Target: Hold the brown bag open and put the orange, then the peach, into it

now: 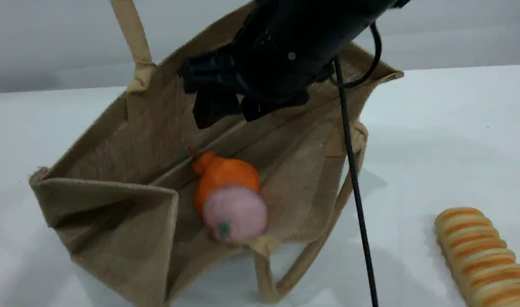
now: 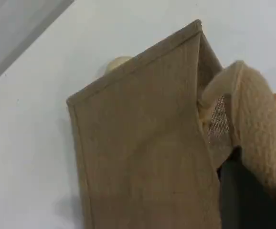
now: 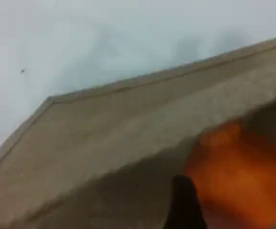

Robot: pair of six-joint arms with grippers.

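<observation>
Jute gives the one large tan-brown woven bag [image 1: 127, 140] its rough look in the scene view; it lies gaping on the white desk [image 1: 447, 140], its two beige loop handles [image 1: 134, 38] apart. Inside lie one bright orange soft fruit [image 1: 225, 172] and one pale pink peach [image 1: 236, 213], touching. The right gripper [image 1: 223, 108] hangs above them, jaws apart, empty. One striped orange-and-cream loaf [image 1: 481, 256] lies aside.

In the left wrist view, the left gripper [image 2: 252, 195] is clamped on a padded handle.

In the right wrist view, blurred bag wall and orange fruit show.
</observation>
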